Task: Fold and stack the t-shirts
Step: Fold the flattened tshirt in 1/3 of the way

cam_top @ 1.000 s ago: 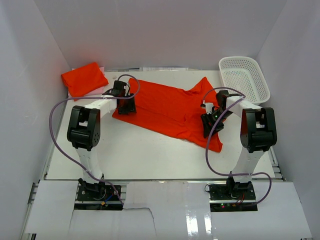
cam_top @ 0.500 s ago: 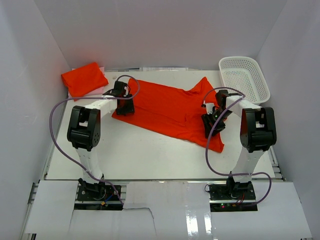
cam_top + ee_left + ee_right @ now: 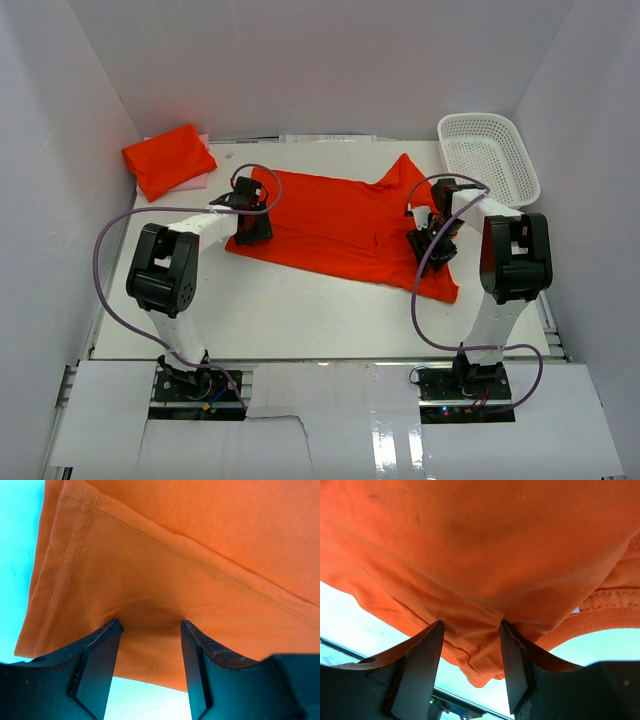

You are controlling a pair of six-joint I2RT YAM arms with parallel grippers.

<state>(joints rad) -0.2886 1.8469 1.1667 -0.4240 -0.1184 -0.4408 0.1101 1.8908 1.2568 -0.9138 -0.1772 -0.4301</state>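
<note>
An orange t-shirt (image 3: 335, 225) lies spread out across the middle of the table. My left gripper (image 3: 250, 226) is at the shirt's left edge. In the left wrist view its fingertips (image 3: 114, 626) press into the hemmed cloth (image 3: 200, 545), jaws apart, with a small pucker between them. My right gripper (image 3: 430, 238) is on the shirt's right side below the collar. In the right wrist view its jaws stand apart with bunched cloth (image 3: 470, 645) between them. A second orange shirt (image 3: 168, 158), folded, lies at the far left corner.
A white mesh basket (image 3: 488, 155) stands at the far right corner. White walls close in the left, back and right sides. A pink sheet shows under the folded shirt. Purple cables loop off both arms.
The shirt has been drawn flatter: its left edge slid toward the near side with my left gripper, and its near right corner shifted right. My right gripper barely moved.
</note>
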